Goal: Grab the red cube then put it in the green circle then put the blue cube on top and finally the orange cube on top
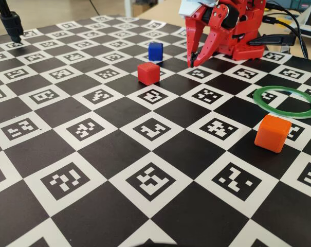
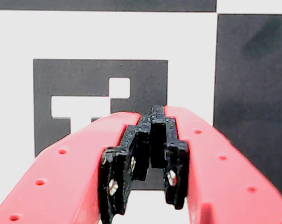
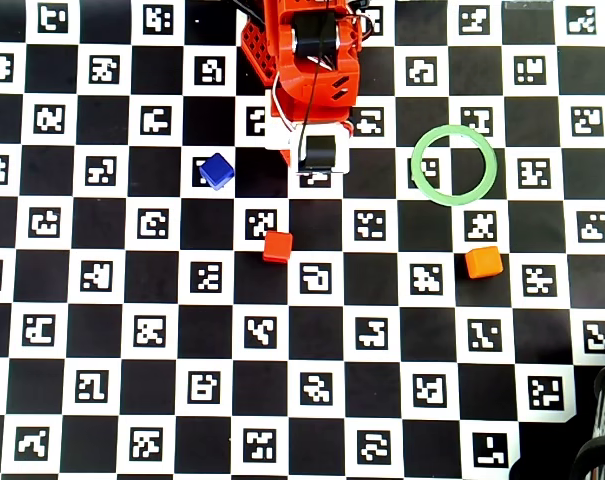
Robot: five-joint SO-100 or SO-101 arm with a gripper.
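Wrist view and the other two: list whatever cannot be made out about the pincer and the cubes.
- Wrist view: none of the cubes or the thin green ring appear; the red pincer fills the lower frame.
- Overhead view: the pincer's fingertips are hidden under the red arm's own body.
- Fixed view: the small deep-blue cube has no part hidden by the small matte red cube.
- Fixed view: the arm's top is cut off by the edge.

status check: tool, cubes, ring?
Tool shut, empty, near base. Red cube, blue cube, orange cube all loose on board. Green circle empty. Path clear.
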